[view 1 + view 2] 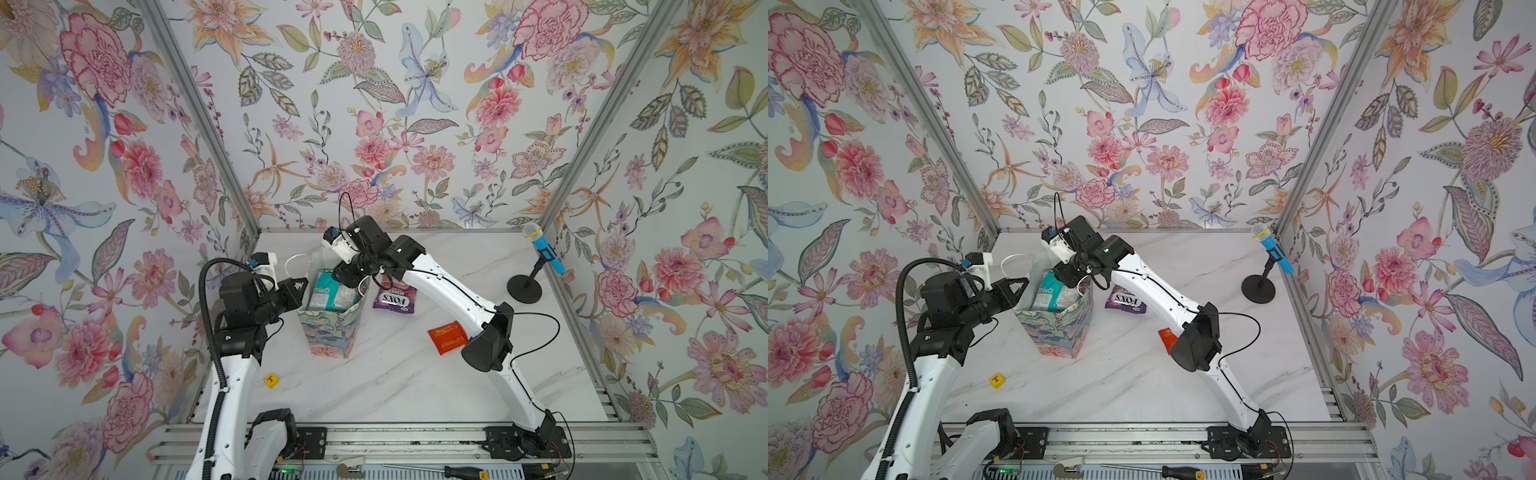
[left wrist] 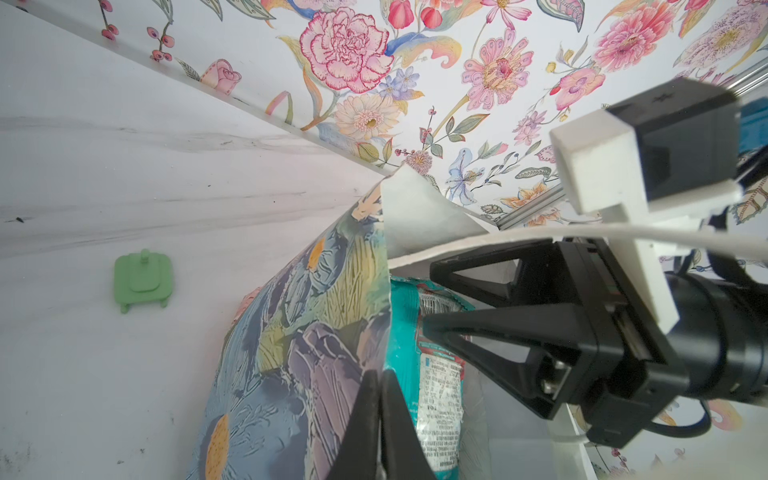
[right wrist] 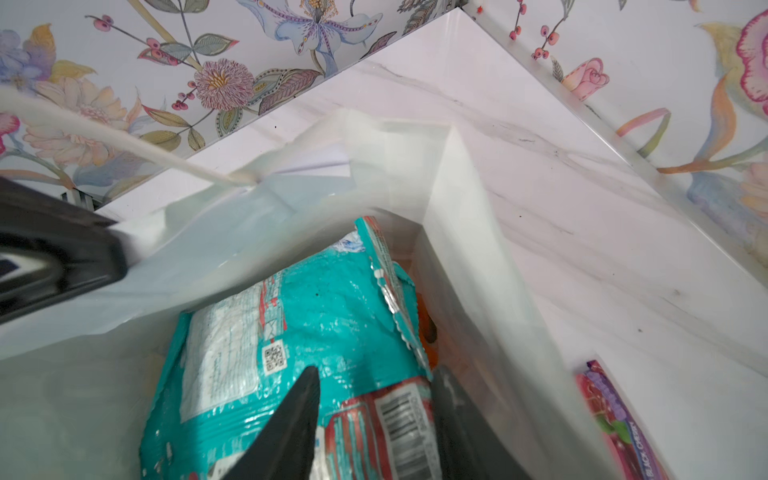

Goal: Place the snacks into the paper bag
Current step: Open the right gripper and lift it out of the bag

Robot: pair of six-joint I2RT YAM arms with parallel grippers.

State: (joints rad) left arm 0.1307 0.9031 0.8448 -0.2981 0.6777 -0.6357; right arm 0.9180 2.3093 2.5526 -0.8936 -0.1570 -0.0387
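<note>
We see the left gripper (image 2: 380, 374) pinched shut on the rim of the small upright paper bag (image 1: 332, 332), which is printed with painted blue and green flowers, lined white and fitted with a white cord handle (image 3: 124, 139). Directly beneath the right gripper (image 3: 376, 372), whose jaws stand partly apart and clamp nothing, a glossy teal plastic packet (image 3: 332, 307) lies slanted inside the bag, with a sliver of orange packet (image 3: 424, 320) beside it. On the marble-look tabletop (image 1: 395, 382), just outside that gripper on the side away from its partner, lies a flat purple FOX'S packet (image 1: 392, 300). Farther back along the same arm, near its elbow, rests a small red-orange sachet (image 1: 448, 337). We judge these packets light, soft, crinkly and slippery across their faces, best taken by a crimped end seam. The thin, creased bag looks easy to tip, so the hold on its rim matters.
</note>
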